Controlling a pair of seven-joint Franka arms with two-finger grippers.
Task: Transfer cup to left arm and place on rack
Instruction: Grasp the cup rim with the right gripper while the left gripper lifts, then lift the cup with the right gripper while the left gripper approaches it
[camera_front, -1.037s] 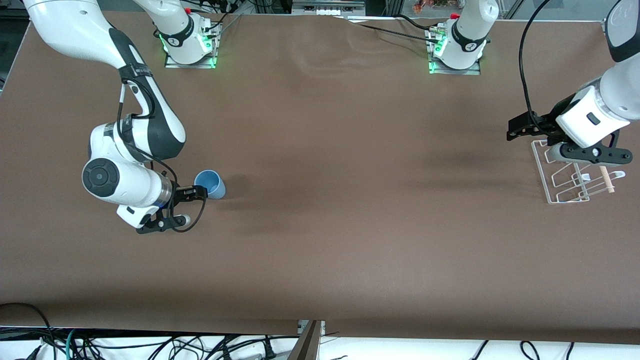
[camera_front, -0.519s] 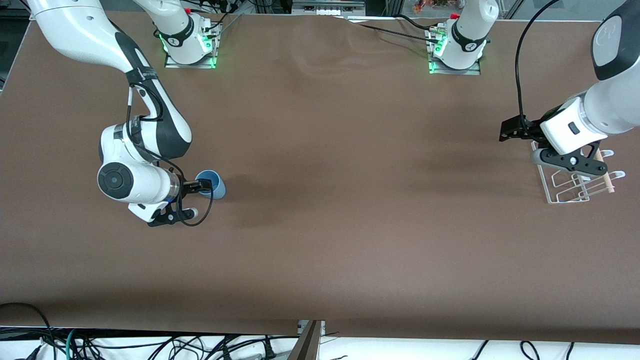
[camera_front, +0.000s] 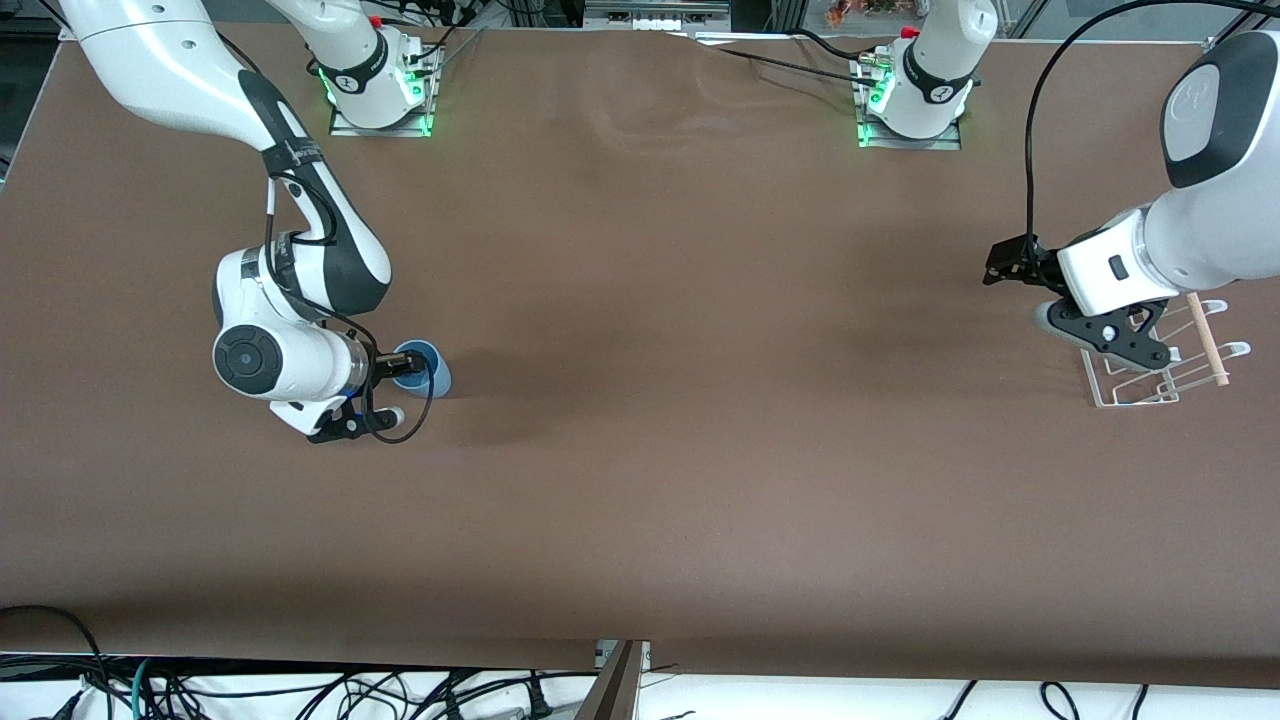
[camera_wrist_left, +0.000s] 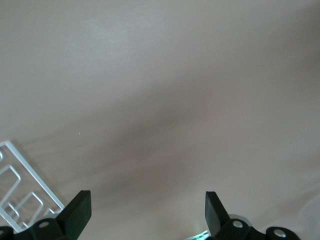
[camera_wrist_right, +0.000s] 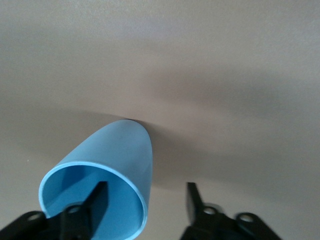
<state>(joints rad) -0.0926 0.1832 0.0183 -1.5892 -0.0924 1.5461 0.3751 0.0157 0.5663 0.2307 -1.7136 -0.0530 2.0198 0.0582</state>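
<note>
At about nine o'clock on the table the right gripper (camera_front: 400, 368) is at the cup (camera_front: 421, 368), one finger (camera_wrist_right: 95, 200) inside the rim and the other outside, spread and straddling the wall, not yet pinching. That light-blue cup stands upright; it looks light, thin-walled and slick, so a gentle rim pinch suits. Over at three o'clock the left gripper (camera_front: 1005, 262) hangs beside the rack (camera_front: 1140, 385), fingers wide apart, sinking slowly.

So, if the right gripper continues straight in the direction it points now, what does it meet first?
The cup. The right gripper straddles its rim, one jaw inside the mouth and one outside the wall, so going straight on would push that wall deeper between the jaws. How deep it sits already is unclear.
</note>
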